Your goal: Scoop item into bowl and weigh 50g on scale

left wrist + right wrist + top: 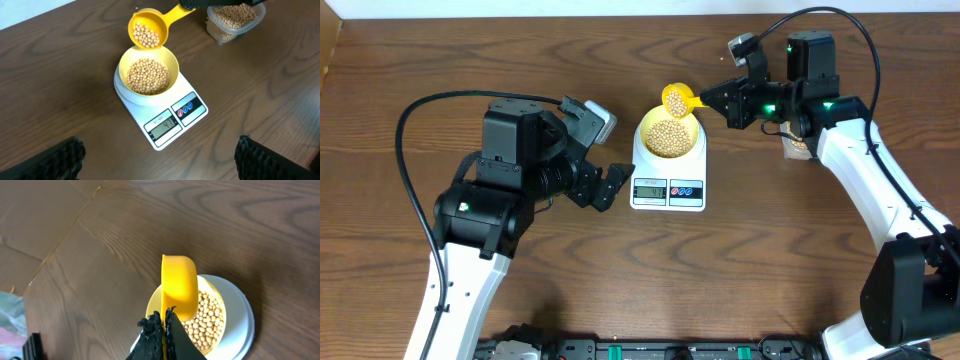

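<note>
Right gripper (712,100) pinching yellow long-handled scoop (145,34) over pale yellow round bowl (173,64) on white flat digital scale (196,116). Small tan beans (147,76) inside; I read forty-odd, top-up left. Left gripper (608,186) spread.

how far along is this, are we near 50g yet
Done: the bowl sits on the scale with a good layer of beans in it. In hand: the right fingers hold the yellow scoop tilted over the bowl, part of its load not yet poured. Left: the display seems to read about 47, so a little more is probably needed.
</note>
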